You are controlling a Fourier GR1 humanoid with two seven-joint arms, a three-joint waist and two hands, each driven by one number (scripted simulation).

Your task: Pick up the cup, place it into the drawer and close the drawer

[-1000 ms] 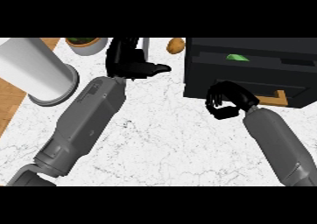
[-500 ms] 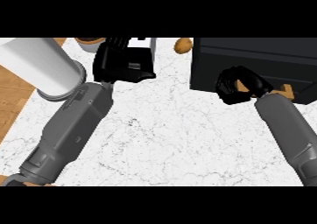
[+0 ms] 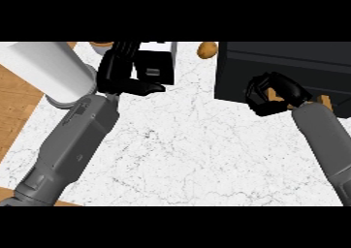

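A white marbled counter (image 3: 185,145) fills most of the head view, with wooden flooring (image 3: 14,101) showing past its left edge. At the counter's left rim stands a tall white cylinder (image 3: 49,68). Just right of it, the left hand (image 3: 118,72) rests with fingers relaxed and up, holding nothing. Behind that hand sits a black-and-white box (image 3: 155,63) whose label is too small to read. Right of the box lies a small tan object (image 3: 207,49). On the counter's right stands the dark drawer unit (image 3: 279,63); against its front, the right hand (image 3: 273,93) has fingers curled. The cup cannot be made out.
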